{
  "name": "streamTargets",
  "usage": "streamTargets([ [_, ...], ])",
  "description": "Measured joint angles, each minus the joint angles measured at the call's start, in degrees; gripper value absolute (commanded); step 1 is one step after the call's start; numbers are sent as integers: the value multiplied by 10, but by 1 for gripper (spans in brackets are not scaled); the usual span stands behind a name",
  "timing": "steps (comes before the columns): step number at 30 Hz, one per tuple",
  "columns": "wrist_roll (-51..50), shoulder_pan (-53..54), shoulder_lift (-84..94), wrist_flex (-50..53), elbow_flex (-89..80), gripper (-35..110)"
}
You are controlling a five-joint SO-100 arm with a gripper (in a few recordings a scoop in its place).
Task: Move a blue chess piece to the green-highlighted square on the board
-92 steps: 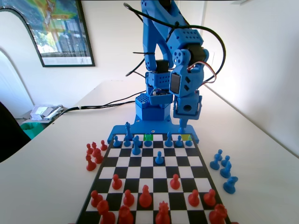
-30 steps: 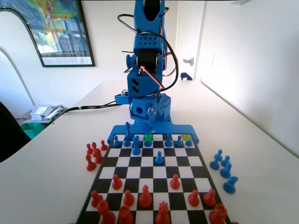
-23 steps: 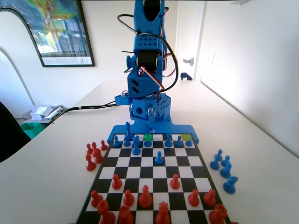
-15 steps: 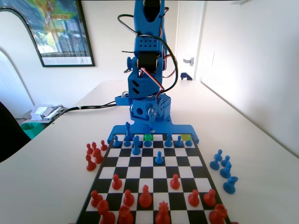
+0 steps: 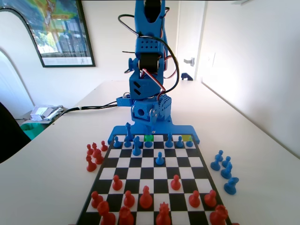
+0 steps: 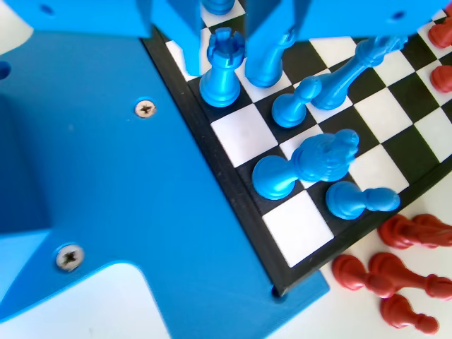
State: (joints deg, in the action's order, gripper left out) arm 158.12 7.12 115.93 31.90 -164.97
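Fixed view first. Blue claw [image 5: 149,125] hanging low at the far end of the flat black-and-white chequered board [image 5: 154,172], tip pointing straight down. Bright green-highlighted square [image 5: 149,137] in the far row, directly under that tip and a touch nearer. So, by the look of it, no real drop or sideways travel left. Paler yellow-green square [image 5: 186,138] well off to the right in the same row. Short blue pawn [image 5: 148,143] just on the near side of the green square, its head covering part of the green. Cannot make out anything between the jaws from here: blue on blue, too small.

Over to the wrist view. Two jaws coming down from the top edge with a gap between. Blue castle-topped piece [image 6: 224,70] standing just below that gap. Small blue plastic chess piece [image 6: 267,65] upright against the right jaw, top tucked out of sight behind it. Clamped or merely beside? Cannot tell. No green tint to go by here. Red pieces [image 6: 395,272] lying on the white bench [image 6: 438,311] off the board's corner, lower right.
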Motion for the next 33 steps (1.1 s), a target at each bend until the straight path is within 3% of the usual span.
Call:
streamTargets([
  [7, 0, 1, 0, 6, 2, 16],
  [18, -4, 1, 0, 141, 88, 15],
  [33, -21, 12, 7, 492, 333, 1],
])
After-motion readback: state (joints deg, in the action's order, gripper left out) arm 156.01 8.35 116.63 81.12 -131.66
